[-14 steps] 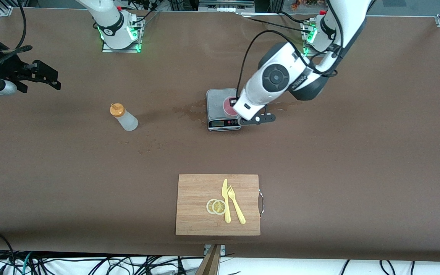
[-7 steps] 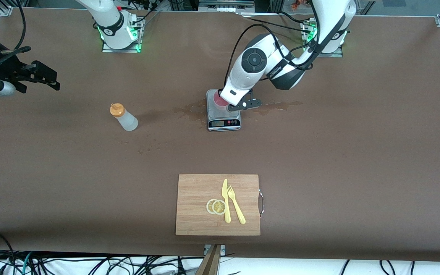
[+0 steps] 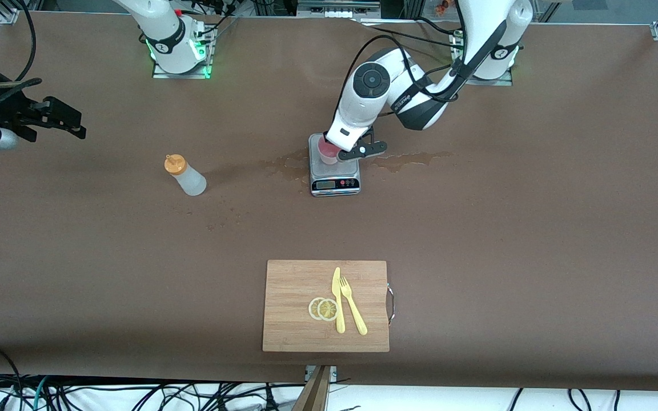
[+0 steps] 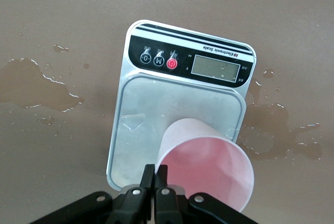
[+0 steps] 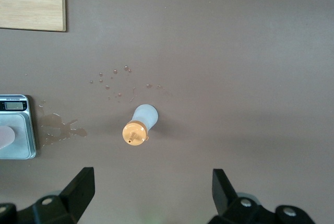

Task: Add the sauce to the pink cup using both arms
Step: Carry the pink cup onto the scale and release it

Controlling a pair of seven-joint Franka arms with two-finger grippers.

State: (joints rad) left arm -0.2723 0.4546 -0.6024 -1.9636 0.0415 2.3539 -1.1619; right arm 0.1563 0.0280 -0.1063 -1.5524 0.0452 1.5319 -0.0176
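The left gripper [image 4: 155,174], pinching the pink cup's [image 4: 209,169] rim, is shifting it back over the scale [image 3: 334,171]; the right gripper [image 5: 151,192] is waiting wide open.

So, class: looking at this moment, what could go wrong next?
1. The left pincer pinches only the pink cup rim over the scale; the cup could tip or slip.
2. Puddles beside the scale may let things slide.
3. The open right pincer could topple the upright sauce bottle.

Even, bright overhead light; soft shadows trail the bottle [image 3: 186,176]; all views sharp, no glare.
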